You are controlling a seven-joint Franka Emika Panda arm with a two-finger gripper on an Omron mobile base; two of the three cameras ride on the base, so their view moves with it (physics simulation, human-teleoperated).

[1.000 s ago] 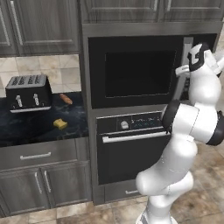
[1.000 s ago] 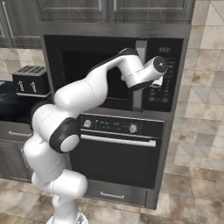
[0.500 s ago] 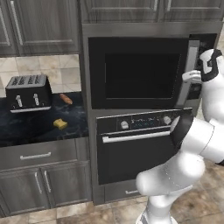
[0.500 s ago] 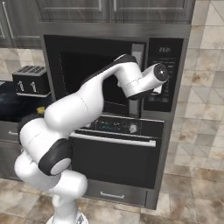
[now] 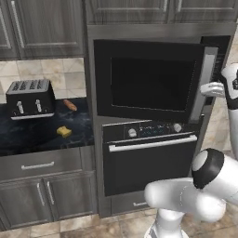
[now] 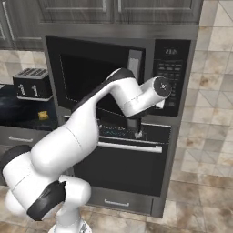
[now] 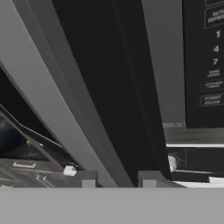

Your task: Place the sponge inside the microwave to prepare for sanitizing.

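Swinging partly ajar, the microwave (image 5: 153,81) door stands out from the cabinet, its grey handle (image 5: 203,83) at the 3 o'clock edge of the door. The tool (image 7: 118,177) sits at that handle; its 2 tips (image 7: 87,178) stand apart with the door's edge running between them, but I cannot tell whether they pinch it. The sponge (image 5: 64,132) lies on the dark desk (image 5: 28,137) at about 9 o'clock from the microwave, well apart from the tool, in front of the toaster (image 5: 29,97) and near a reddish sausage (image 5: 69,105).
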